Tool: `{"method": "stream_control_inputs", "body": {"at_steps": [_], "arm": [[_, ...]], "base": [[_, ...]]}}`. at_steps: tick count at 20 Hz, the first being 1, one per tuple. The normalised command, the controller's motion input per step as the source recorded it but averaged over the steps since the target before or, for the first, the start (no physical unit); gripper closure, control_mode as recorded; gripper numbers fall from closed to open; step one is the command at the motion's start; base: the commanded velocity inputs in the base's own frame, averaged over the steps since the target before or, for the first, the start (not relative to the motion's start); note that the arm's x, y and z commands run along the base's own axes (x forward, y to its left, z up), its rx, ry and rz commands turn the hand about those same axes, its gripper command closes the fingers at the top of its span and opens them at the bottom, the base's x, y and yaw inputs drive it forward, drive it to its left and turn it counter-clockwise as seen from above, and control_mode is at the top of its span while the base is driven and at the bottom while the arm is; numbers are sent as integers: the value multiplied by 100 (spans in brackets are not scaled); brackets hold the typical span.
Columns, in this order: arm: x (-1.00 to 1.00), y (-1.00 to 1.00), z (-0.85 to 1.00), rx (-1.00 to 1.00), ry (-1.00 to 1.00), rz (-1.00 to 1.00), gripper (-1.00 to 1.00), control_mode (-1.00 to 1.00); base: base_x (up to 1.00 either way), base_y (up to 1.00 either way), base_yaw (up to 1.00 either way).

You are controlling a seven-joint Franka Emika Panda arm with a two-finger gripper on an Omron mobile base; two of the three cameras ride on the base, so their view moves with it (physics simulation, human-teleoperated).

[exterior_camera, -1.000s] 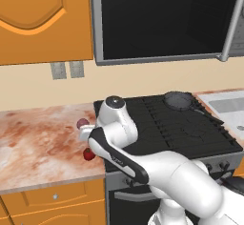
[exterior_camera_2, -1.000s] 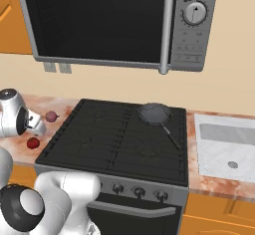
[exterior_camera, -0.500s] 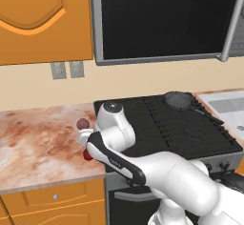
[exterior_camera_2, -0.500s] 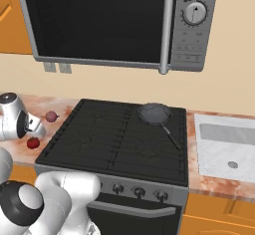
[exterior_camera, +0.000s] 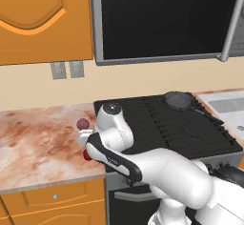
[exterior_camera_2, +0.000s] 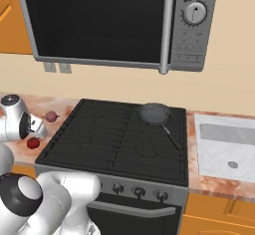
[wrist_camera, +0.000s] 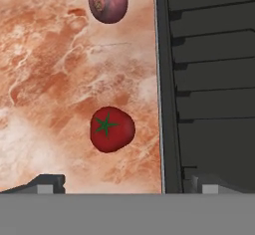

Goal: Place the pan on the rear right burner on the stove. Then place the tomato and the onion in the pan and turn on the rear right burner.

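In the hand view the bright red tomato (wrist_camera: 112, 128) lies on the marbled counter, just left of the stove (wrist_camera: 214, 79). My gripper (wrist_camera: 128, 184) hangs open above it, one fingertip (wrist_camera: 47, 183) over the counter and the other over the grates. The dull purple onion (wrist_camera: 108, 0) rests further along the counter, apart from the tomato. In the base views the tomato (exterior_camera_2: 33, 143) and onion (exterior_camera_2: 51, 115) sit left of the cooktop. The dark pan (exterior_camera_2: 154, 113) stands on the rear right burner (exterior_camera_2: 172, 118), handle pointing toward the front right. The pan (exterior_camera: 177, 100) holds nothing.
A microwave (exterior_camera_2: 114, 25) hangs over the stove. A sink (exterior_camera_2: 226, 147) is set into the counter on the right. Knobs (exterior_camera_2: 139, 191) line the stove's front panel. The marbled counter (exterior_camera: 33, 143) stretches left under an orange cabinet (exterior_camera: 38, 19).
The arm has sunk slightly toward the counter beside the stove. The gripper stays open. Tomato, onion and pan have not moved.
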Motion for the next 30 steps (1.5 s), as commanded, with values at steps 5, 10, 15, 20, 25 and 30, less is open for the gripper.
{"method": "stream_control_inputs", "body": {"at_steps": [5,10,15,20,25,30], "arm": [[21,1,0,0,0,1,-100,-100],[5,11,-8,0,0,1,-100,-100],[0,20,-16,0,0,2,-100,-100],[0,6,-27,0,0,3,-100,-100],[2,0,-13,0,0,2,-100,-100],[1,0,-3,0,0,1,-100,-100]], "base": [[0,0,0],[0,0,0],[0,0,0],[0,0,0],[0,0,0],[0,0,0]]}}
